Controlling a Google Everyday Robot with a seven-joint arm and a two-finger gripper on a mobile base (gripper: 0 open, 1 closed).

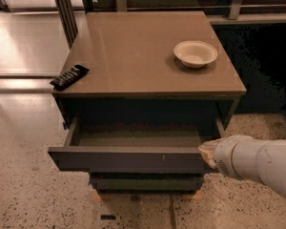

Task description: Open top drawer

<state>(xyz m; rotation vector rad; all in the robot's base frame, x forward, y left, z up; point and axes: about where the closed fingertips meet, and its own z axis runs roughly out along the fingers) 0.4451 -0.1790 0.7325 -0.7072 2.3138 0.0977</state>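
Observation:
The top drawer (126, 159) is a long dark grey-olive front panel, pulled out from the cabinet so its empty inside shows. Two narrower dark drawer fronts (145, 181) sit shut below it. My gripper (207, 152) is at the drawer front's right end, at the tip of my white arm (262, 163), which comes in from the lower right. The gripper's tip touches or overlaps the panel's right edge.
The cabinet's tan top (133, 56) carries a white bowl (196, 53) at the right and a black snack bag (69, 76) hanging over the left edge. Speckled floor (28, 185) surrounds the cabinet. Dark metal posts (64, 8) stand behind at the left.

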